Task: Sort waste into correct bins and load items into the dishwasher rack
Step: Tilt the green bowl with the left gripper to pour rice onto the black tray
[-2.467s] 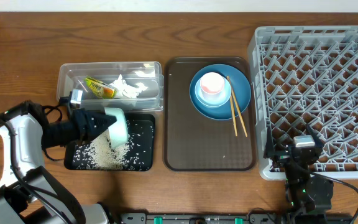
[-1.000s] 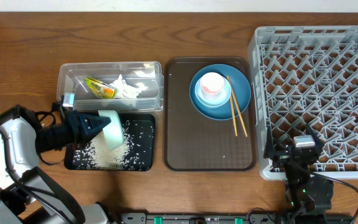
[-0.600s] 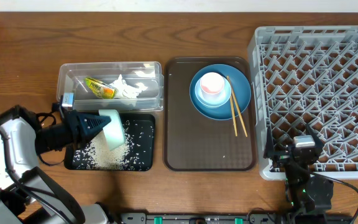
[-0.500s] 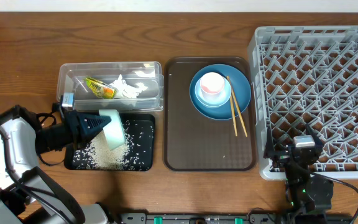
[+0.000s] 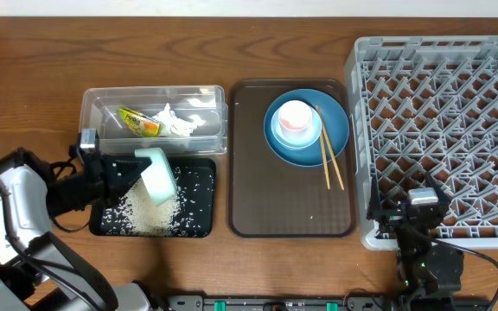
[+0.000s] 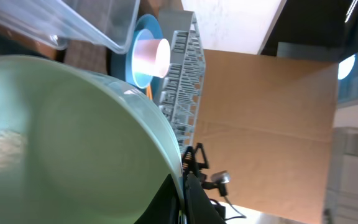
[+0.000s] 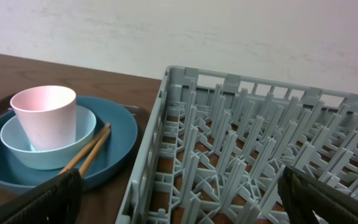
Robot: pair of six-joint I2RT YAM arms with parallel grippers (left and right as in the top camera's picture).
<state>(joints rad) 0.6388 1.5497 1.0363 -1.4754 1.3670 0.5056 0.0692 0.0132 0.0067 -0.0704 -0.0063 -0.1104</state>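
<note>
My left claw (image 5: 138, 168) is shut tight on the rim of the pale green bowl (image 5: 161, 180), in the lower left of the overhead view. The bowl is tipped on its side over the black tray (image 5: 206, 226), where the rice (image 5: 145, 216) lies. I think the bowl is light and hard, but smooth. It could slip, so the thin rim is the best place to pinch. My right claw (image 5: 423, 207) is wide open and holds nothing, at the lower right by the grey rack (image 5: 456, 104).
</note>
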